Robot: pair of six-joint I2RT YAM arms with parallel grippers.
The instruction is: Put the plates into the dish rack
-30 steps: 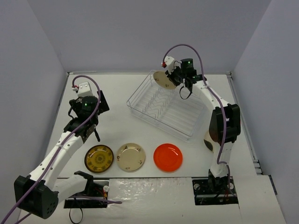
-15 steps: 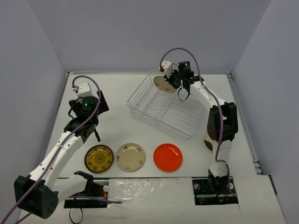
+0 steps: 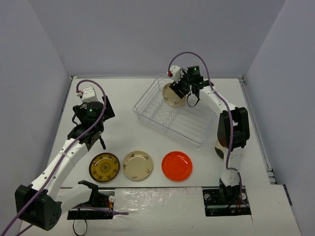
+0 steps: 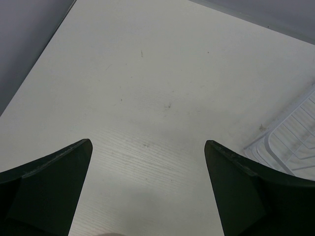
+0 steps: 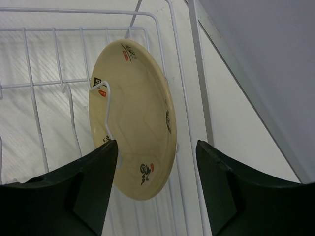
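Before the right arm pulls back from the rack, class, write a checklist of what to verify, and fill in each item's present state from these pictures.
1. Cream plate stands on edge inside the dish rack, with a wire prong across its face: ok.
2. Right end effector has its jaws apart, with a gap showing on one side of the plate: ok.
3. Plate will stay upright unsupported: cannot tell.
4. Left end effector is open over bare table, away from the rack: ok.
5. Dark brown plate, second cream plate and orange-red plate lie flat, not yet loaded: ok.
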